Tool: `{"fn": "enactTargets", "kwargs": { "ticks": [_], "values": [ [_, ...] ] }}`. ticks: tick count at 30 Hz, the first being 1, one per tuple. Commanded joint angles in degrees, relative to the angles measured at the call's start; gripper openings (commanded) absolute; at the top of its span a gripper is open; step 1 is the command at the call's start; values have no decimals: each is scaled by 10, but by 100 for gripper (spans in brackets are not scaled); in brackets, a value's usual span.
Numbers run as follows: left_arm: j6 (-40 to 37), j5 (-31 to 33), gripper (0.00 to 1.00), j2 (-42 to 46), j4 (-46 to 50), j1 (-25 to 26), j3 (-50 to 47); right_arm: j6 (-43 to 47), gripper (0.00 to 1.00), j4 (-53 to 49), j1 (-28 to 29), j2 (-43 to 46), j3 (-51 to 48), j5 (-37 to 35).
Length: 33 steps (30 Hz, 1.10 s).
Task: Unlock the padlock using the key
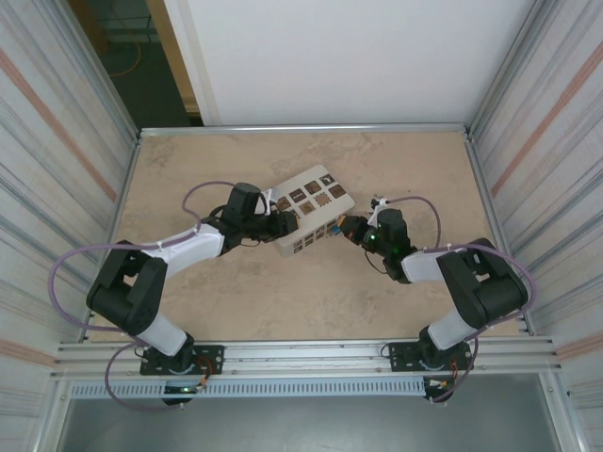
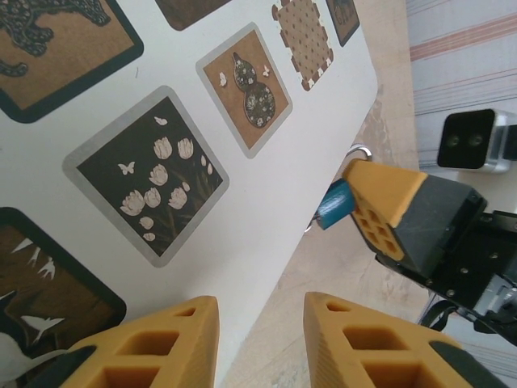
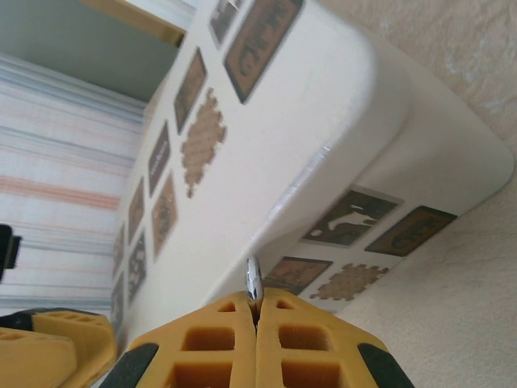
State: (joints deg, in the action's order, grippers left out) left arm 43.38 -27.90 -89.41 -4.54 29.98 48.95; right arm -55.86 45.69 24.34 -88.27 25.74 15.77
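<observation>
**Top external view.** You had a white box with brown patterned squares [image 1: 316, 193] lying at an angle in the middle of the tan stone-look table [image 1: 236, 301]. Your left gripper [image 1: 287, 224] sat at the box's near-left corner. Your right gripper [image 1: 347, 229] reached in from the right towards the box's near side. A tiny teal-blue padlock [image 1: 334, 229] showed at the tip of the right gripper, close against that near side.

**Left wrist view.** The left gripper [image 2: 260, 315] had its yellow fingers [image 2: 170, 343] spread. One lay over the printed face of the box [image 2: 266, 210] and the other over bare table [image 2: 347, 267], with the box's edge running between them. You could not tell from here whether either finger touched the box. Past that edge, the padlock [image 2: 333, 206] poked its teal body out from beside the right gripper [image 2: 376, 198], pointing at the box. A small silver loop [image 2: 361, 150] sat just above that fingertip, beside the box's edge.

**Right wrist view.** The right gripper [image 3: 255, 303] had its fingers pressed together, pinching a thin silver metal piece [image 3: 254, 283]. The piece stuck out past the tips towards the rounded edge of the box [image 3: 323, 137]. You could not tell whether it was key or shackle. The table [image 3: 452, 307] lay to the right.
</observation>
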Motion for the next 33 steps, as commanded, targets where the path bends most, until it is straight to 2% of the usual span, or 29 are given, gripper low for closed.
{"fn": "enactTargets", "kwargs": {
  "ticks": [1, 8, 13, 23, 33],
  "values": [
    [0, 22, 36, -1, 117, -4, -19, 38, 0, -48, -6, 45, 10, -22],
    [5, 22, 44, 38, 103, -4, 1, 81, 0, -175, -23, 131, 22, -24],
    [-3, 49, 50, 89, 101, -4, -1, 141, 0, -302, -26, 198, 56, -24],
    [-54, 186, 58, 260, 168, -4, -71, 245, 0, -518, -30, 262, 136, 37],
    [-69, 329, 65, 441, 271, -14, -122, 299, 0, -683, -29, 303, 175, 41]
  ]
}}
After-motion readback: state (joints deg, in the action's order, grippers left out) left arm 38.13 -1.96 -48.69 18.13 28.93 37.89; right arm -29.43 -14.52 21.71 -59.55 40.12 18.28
